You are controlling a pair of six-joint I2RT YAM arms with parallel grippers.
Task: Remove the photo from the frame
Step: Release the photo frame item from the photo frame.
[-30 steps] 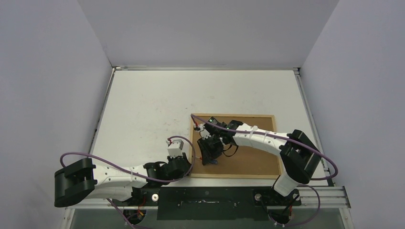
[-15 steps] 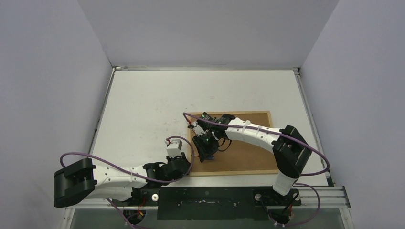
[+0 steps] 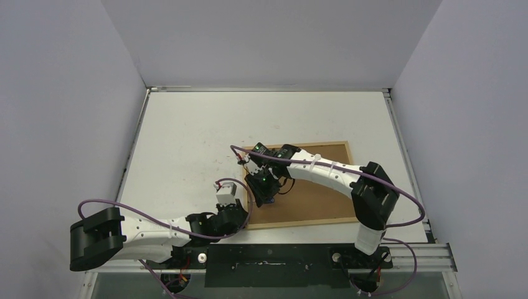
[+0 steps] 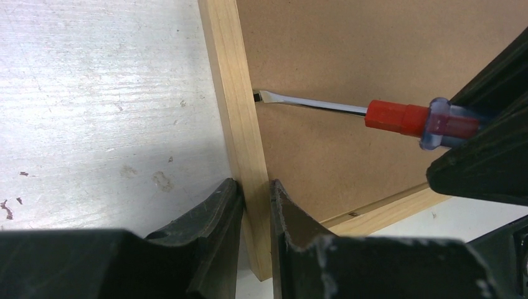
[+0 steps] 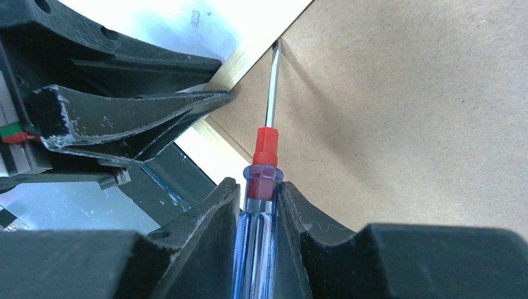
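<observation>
The frame (image 4: 240, 124) lies face down on the surface (image 4: 93, 93) with its side rail clamped in the left end effector (image 4: 255, 202), and the photo is hidden, likely under the brown board (image 4: 373, 50). The right end effector (image 5: 258, 193) is clamped on a screwdriver (image 5: 266, 146), whose tip sits just ahead of the left end effector, at the gap between rail and board. I think this is the step of prying the board loose, so next the tip must slip under and lift gently, and no writing shows.
</observation>
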